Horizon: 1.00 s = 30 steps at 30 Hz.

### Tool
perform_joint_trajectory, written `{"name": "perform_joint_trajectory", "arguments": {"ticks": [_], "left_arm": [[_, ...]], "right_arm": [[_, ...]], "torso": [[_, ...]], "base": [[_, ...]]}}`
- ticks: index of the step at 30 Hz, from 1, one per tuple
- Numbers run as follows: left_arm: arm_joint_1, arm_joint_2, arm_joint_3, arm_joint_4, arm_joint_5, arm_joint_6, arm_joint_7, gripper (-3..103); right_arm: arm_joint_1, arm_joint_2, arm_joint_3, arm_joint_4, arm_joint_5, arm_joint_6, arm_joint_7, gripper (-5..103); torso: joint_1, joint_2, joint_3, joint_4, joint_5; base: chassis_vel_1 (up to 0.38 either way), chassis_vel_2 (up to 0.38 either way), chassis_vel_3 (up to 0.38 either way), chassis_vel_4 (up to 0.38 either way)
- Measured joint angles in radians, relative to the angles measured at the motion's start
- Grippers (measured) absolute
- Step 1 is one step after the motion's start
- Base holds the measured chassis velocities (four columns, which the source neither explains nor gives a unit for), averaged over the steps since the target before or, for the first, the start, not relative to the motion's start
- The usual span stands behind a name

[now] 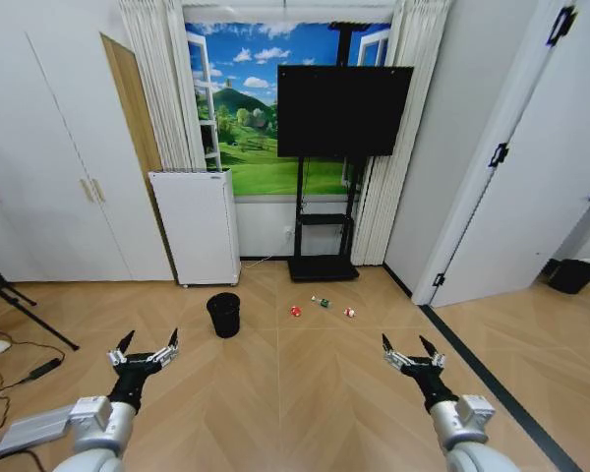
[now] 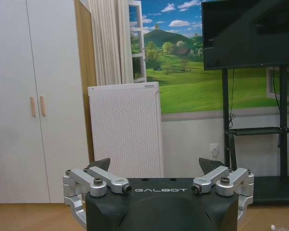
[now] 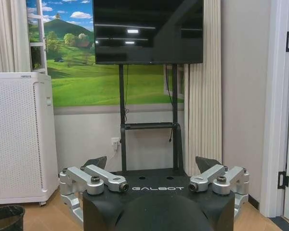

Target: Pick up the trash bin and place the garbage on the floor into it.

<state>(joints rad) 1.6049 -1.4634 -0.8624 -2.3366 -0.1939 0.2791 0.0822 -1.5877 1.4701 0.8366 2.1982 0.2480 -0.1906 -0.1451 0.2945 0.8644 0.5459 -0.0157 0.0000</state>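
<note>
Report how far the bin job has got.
Nothing is done yet. The trash bin stands on the floor untouched, and the garbage lies scattered to its right. Nothing is in hand: the left gripper and right gripper hover open and empty. Picking up the bin and collecting all three pieces remain.

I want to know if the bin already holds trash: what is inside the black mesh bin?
Nothing is seen inside the trash bin; its dark interior hides the bottom. The three garbage pieces lie on the floor beside it.
</note>
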Motion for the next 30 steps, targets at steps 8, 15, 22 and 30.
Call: {"name": "perform_joint_trajectory", "arguments": {"ticks": [8,15,22,30], "left_arm": [[0.000,-0.003,0.000,-0.002,0.000,0.002,0.000,100],[-0.002,-0.004,0.001,-0.001,0.002,0.001,0.002,100],[-0.010,-0.002,0.003,0.003,0.002,0.001,0.003,100],[-0.010,0.001,0.001,0.003,-0.001,0.000,0.003,100]], "right_arm": [[-0.003,-0.001,0.003,0.000,0.004,0.004,0.000,100],[-0.003,0.000,0.004,0.001,0.006,0.005,0.000,100],[-0.003,-0.002,0.004,0.001,0.006,0.006,0.000,100],[-0.001,-0.001,0.003,0.001,-0.001,0.006,0.000,100]], "torso": [[0.000,0.000,0.000,0.0000,0.0000],[0.000,0.000,0.000,0.0000,-0.0001],[0.000,0.000,0.000,0.0000,0.0000],[0.000,0.000,0.000,0.0000,0.0000]], "base": [[0.000,0.000,0.000,0.000],[0.000,0.000,0.000,0.000],[0.000,0.000,0.000,0.000],[0.000,0.000,0.000,0.000]]}}
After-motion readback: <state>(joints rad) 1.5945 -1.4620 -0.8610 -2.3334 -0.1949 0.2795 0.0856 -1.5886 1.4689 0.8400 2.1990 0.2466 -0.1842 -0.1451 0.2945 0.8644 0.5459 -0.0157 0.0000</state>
